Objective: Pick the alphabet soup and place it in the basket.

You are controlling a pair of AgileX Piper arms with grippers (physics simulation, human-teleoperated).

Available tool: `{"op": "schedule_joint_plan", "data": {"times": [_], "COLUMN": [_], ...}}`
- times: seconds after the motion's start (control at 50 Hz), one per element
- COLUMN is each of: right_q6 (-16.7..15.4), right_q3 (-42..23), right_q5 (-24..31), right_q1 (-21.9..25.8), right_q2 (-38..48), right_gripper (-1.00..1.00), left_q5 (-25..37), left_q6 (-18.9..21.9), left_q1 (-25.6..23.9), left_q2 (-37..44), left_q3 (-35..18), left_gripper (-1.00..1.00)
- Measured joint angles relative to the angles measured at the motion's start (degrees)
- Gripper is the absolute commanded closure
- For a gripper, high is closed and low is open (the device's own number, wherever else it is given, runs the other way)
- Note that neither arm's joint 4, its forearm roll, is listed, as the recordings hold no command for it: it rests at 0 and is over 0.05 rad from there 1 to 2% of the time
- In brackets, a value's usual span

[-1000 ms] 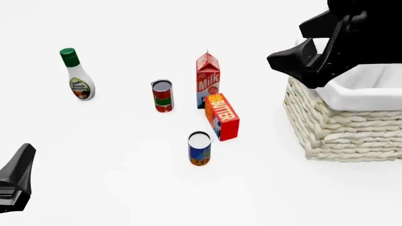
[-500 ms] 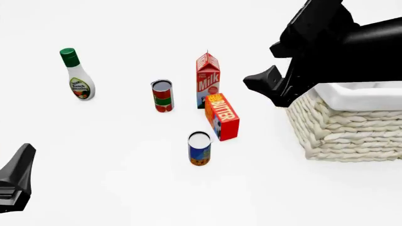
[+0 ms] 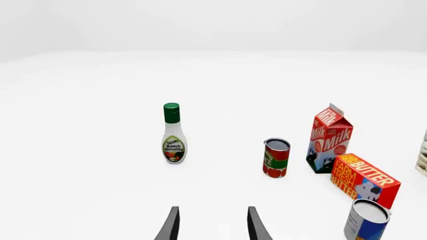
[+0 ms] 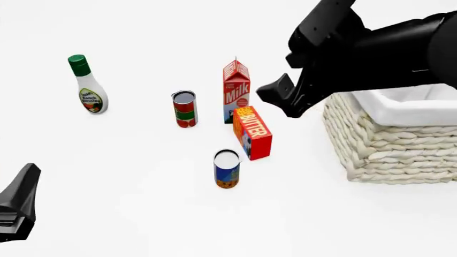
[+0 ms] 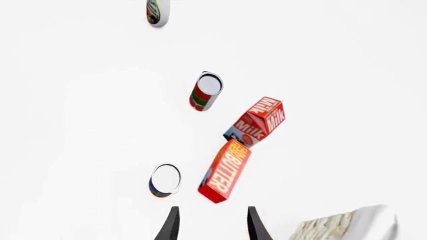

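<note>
A: While the black left gripper [image 4: 18,206] waits low at the near left, fingers spread and empty, where is the blue-labelled alphabet soup can [image 4: 226,168]?

B: Upright on the white table [image 4: 128,176], just before the red butter box [image 4: 253,132]. Further right the black right gripper [image 4: 280,99] hangs spread beside the cream wicker basket [image 4: 389,144]
</note>
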Motion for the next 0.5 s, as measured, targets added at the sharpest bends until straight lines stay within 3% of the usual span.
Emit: {"op": "schedule_joint_plan", "data": {"times": [0.28, 0.5], "right_q6": [1.71, 5.64], "right_q3": [-1.64, -3.89], "right_q5": [-1.46, -2.66], "right_q1": [-0.39, 1.57], "right_q2": [4.33, 8.45], "right_gripper": [-1.00, -1.00], "left_q5": [0.00, 0.00], "left_q6": [0.00, 0.00], "left_q1": [0.00, 0.00], "left_q2": [0.00, 0.00], "left_q3": [0.00, 0.00], "left_gripper": [-1.00, -1.00]}}
